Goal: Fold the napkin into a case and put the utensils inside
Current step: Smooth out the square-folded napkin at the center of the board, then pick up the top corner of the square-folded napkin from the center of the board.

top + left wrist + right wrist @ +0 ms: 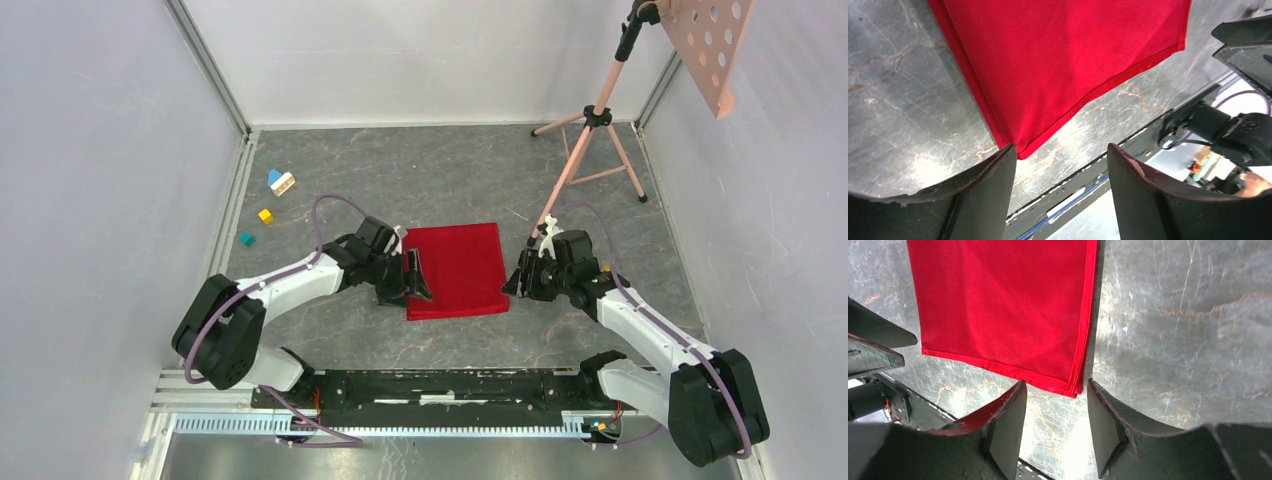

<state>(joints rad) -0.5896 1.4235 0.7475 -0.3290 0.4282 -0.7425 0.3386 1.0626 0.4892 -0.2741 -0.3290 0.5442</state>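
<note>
Top external view puts the left end effector point(418, 279) at the near left corner of the napkin point(455, 270), jaws parted and empty. Its wrist camera shows that corner lying between the fingers, ungripped. The red cloth lies flat mid-counter point(420, 175) as a doubled rectangle, so folding looks partway done. The right end effector point(517, 282) likewise gapes empty, straddling the near right corner. Next, I judge, both must close on their corners and carry the near edge over. No utensils appear anywhere, and whether the fingers touch the cloth is unclear.
</note>
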